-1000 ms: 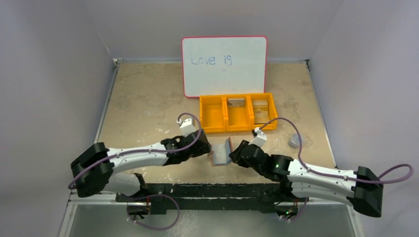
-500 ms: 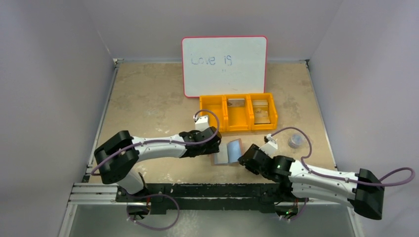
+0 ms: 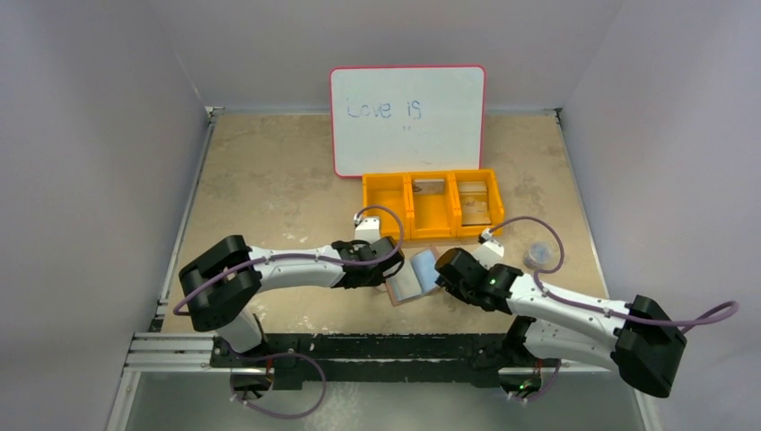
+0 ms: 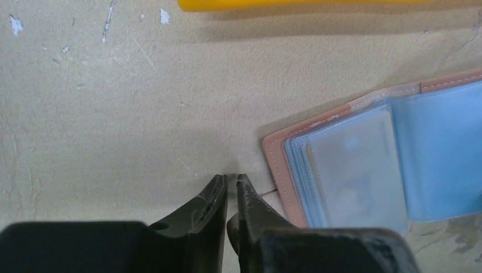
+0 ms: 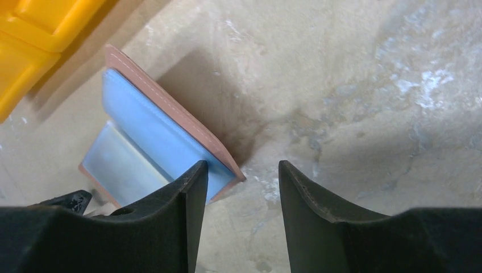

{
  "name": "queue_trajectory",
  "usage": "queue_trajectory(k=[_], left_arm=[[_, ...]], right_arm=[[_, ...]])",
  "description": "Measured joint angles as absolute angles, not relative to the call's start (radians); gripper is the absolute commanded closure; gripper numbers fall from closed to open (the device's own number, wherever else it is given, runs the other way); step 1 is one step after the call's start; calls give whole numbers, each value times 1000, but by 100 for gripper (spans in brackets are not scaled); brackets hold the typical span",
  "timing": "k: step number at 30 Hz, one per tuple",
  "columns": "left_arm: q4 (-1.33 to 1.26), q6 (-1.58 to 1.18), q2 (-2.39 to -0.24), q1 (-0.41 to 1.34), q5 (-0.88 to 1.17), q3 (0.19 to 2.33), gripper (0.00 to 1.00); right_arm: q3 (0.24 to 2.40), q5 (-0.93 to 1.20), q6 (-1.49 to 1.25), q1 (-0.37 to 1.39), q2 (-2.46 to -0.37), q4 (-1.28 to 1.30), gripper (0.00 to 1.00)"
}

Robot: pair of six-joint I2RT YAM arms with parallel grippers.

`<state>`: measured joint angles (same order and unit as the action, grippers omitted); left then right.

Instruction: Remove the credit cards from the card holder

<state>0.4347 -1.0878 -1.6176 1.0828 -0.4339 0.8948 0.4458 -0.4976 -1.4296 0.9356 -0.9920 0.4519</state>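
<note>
Now, look to the card holder (image 3: 415,276): lying open on the desk (image 3: 269,180), the cover on the right claw's side tilted up, just in front of the orange tray (image 3: 431,235), between the two claws. Pale blue clear pockets facing up, brown edge around them. Appears to hold a greyish card (image 4: 352,170) behind the front pocket in the left wrist view; impossible to tell about others beneath it.

Note the left claw (image 4: 230,179): pinched almost together, only a slit between the fingers, gripping nothing, low over the desk just beside the holder's left edge. Note the right claw (image 5: 239,168): standing open, holding nothing, the holder's near corner lying in the gap between its fingers but not clamped.

Judging by this, the step in hand: pinning the holder and getting at a card. To do it well, clamp or press down the cover on the right claw's side first, to keep the holder from sliding or folding up. Check for the open side of the pocket before reaching in; not clear from these views. Spread the left claw a little, come in low along the desk at that mouth, and catch the card's bare edge alone, not the plastic sleeve. Pull straight out along the pocket, flat to the desk and slowly. Expect clinging from the shiny sleeves and a likely lift of the whole holder without a firm hold. Keep clear of the tray wall close behind, and avoid closing both claws on the same cover.
</note>
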Motion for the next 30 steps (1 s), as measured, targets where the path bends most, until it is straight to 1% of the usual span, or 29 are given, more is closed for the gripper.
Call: queue_trajectory(k=[1,9,12,13,15,16,18,19,21,22,23,24,30], left_arm=[[438,-1085,-1617,1083,-439,895,100],[406,-1058,-1617,1083,-441,895,100],[397,-1050,-1613,1083,-435,894,100],[392,-1046,-1610,1083,-432,892,100],[379,-1036,-1597,1083,-429,885,100],[378,-1031,-1589,1083,-427,883,100],[371,-1026,-1568,1082,-426,877,100],[369,-1024,-1557,1082,-427,876,100],[366,-1023,-1540,1082,-431,876,100],[366,-1020,-1537,1082,-433,876,96],[367,-1019,-1535,1081,-437,876,91],[367,-1018,-1535,1080,-440,876,88],[367,-1010,-1535,1076,-427,861,78]], right_arm=[[461,-499,-1418,935,-1007,454,49],[555,-500,-1254,931,-1027,409,48],[564,-496,-1193,922,-1027,396,53],[566,-490,-1169,917,-1029,389,56],[567,-469,-1119,900,-1037,368,64],[566,-450,-1091,888,-1042,352,69],[564,-406,-1032,865,-1051,308,86],[562,-384,-1008,854,-1051,283,92],[551,-346,-982,843,-1044,238,98],[544,-339,-980,841,-1036,226,99],[533,-327,-980,839,-1020,216,100],[521,-320,-987,837,-1001,212,100],[413,-292,-1056,835,-875,167,99]])
